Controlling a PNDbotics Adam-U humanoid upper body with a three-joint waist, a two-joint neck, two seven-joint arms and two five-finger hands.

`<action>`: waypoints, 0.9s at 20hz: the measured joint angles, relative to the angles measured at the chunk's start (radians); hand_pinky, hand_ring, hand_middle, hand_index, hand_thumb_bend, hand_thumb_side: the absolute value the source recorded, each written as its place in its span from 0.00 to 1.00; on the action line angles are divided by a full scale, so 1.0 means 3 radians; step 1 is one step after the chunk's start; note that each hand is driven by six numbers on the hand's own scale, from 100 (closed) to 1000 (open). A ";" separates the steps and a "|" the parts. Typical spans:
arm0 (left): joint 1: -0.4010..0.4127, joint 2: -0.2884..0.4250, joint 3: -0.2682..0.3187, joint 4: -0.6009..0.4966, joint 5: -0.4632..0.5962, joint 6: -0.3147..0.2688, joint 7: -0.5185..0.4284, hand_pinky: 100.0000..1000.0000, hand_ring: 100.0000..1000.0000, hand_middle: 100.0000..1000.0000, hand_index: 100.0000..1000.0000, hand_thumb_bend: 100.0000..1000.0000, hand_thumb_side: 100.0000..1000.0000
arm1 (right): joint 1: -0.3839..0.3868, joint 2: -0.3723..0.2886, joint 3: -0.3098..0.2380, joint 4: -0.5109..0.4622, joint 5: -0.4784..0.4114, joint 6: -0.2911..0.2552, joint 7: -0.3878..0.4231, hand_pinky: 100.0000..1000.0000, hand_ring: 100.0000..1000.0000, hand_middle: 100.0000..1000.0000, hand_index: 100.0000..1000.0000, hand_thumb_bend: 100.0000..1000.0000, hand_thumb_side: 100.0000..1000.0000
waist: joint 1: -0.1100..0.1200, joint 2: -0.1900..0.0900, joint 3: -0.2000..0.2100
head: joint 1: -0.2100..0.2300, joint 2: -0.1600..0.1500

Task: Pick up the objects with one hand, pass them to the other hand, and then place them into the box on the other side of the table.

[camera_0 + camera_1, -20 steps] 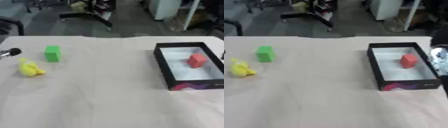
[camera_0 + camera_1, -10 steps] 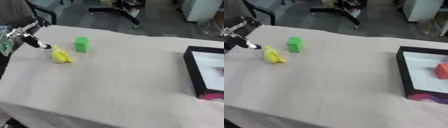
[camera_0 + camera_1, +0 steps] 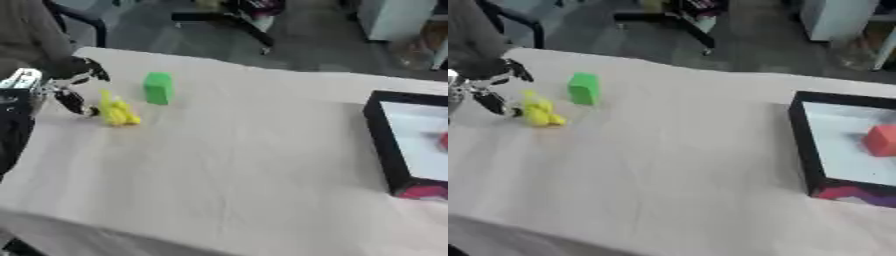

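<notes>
The table (image 3: 245,165) had a pale beige cloth over it, with soft creases. Behind it the floor (image 3: 737,50) was dark grey. The black legs of a chair base (image 3: 232,20) stood on the floor near the top. A white cabinet (image 3: 833,17) stood at the top right. The light was even and soft.

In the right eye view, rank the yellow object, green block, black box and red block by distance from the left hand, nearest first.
From the left hand, at the left edge:
1. Yellow object, right beside its fingers.
2. Green block, slightly farther right and back.
3. Black box, across the table at the right side.
4. Red block, inside the box, farthest right.
</notes>
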 measured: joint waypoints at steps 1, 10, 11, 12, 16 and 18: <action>0.0000 -0.0021 0.0003 0.0026 0.0015 -0.0029 0.0037 0.67 0.38 0.31 0.41 0.17 0.00 | 0.0002 0.0000 0.0001 0.0010 -0.0020 0.0010 -0.0016 0.44 0.82 0.85 1.00 0.00 0.15 | 0.0000 0.0003 -0.0005 | 0.0000 0.0000; 0.0070 -0.0030 0.0036 -0.0534 0.1085 -0.0295 0.0076 0.65 0.34 0.26 0.35 0.11 0.00 | -0.0003 0.0014 0.0124 0.0038 -0.0188 0.0012 -0.0091 0.46 0.82 0.84 1.00 0.00 0.14 | 0.0004 0.0002 -0.0006 | -0.0101 0.0007; 0.0068 -0.0012 0.0016 -0.0643 0.1284 -0.0319 0.0010 0.65 0.35 0.26 0.36 0.07 0.00 | -0.0027 0.0031 0.0171 0.0037 -0.0228 -0.0024 -0.0083 0.46 0.82 0.84 1.00 0.00 0.11 | 0.0005 -0.0001 -0.0001 | -0.0130 0.0008; 0.0062 -0.0002 -0.0022 -0.0759 0.1499 -0.0343 -0.0068 0.65 0.35 0.27 0.36 0.06 0.00 | -0.0058 0.0046 0.0232 0.0036 -0.0278 -0.0074 -0.0066 0.48 0.83 0.84 1.00 0.00 0.11 | 0.0005 -0.0006 0.0007 | -0.0162 0.0009; 0.0032 -0.0056 -0.0321 -0.1202 0.2433 -0.0371 -0.0466 0.62 0.34 0.26 0.35 0.02 0.01 | -0.0292 0.0146 0.0561 0.0024 -0.0500 -0.0398 0.0082 0.72 0.87 0.88 1.00 0.11 0.16 | 0.0004 -0.0033 0.0029 | -0.0283 0.0010; 0.0007 -0.0180 -0.0524 -0.1385 0.2850 -0.0312 -0.0697 0.62 0.34 0.26 0.35 0.01 0.03 | -0.0466 0.0217 0.0753 0.0024 -0.0583 -0.0609 0.0228 0.90 0.90 0.91 1.00 0.17 0.20 | -0.0001 -0.0037 0.0044 | -0.0343 0.0010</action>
